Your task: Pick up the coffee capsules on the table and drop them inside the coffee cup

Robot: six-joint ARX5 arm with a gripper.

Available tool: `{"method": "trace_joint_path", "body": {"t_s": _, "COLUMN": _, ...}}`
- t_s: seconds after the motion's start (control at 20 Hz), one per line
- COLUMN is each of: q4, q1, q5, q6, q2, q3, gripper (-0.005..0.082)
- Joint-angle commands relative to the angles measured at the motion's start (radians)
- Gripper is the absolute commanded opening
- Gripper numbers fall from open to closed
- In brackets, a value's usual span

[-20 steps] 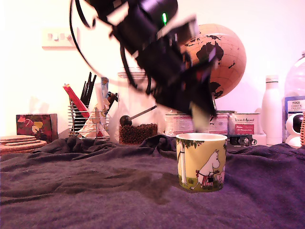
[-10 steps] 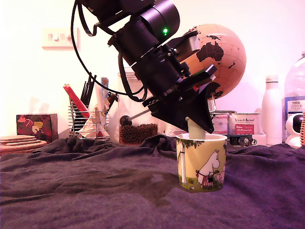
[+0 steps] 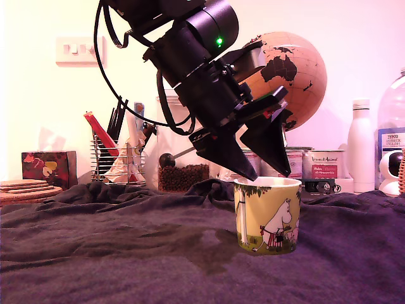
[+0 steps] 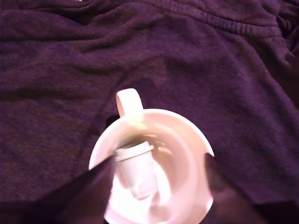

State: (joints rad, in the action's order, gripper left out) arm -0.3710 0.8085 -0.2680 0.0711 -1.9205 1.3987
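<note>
The black two-fingered gripper (image 3: 269, 172) hangs directly over the yellow-green ceramic mug with the white cartoon figure (image 3: 267, 215), jaws spread apart and holding nothing, tips just above the white rim, so a release falls inside and not onto the dark purple wrinkled cloth (image 3: 114, 253). In the wrist view the small white plastic capsule (image 4: 136, 169) sits inside the mug, apparently tilted against the wall (glare blurs its lower end). No other capsule is visible on the cloth.
</note>
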Motion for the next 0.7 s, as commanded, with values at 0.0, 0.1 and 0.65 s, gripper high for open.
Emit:
{"method": "trace_joint_path", "body": {"t_s": 0.0, "q4": 0.001, "q1": -0.002, "q5": -0.004, "q6": 0.01, "q2": -0.011, "q3": 0.012, "gripper": 0.0279}}
{"method": "trace_joint_path", "body": {"t_s": 0.1, "q4": 0.003, "q1": -0.002, "q5": -0.016, "q6": 0.028, "q2": -0.01, "q3": 0.023, "gripper": 0.0038}}
{"method": "trace_joint_path", "body": {"t_s": 0.65, "q4": 0.001, "q1": -0.025, "q5": -0.061, "q6": 0.041, "q2": 0.072, "q3": 0.045, "gripper": -0.0019}}
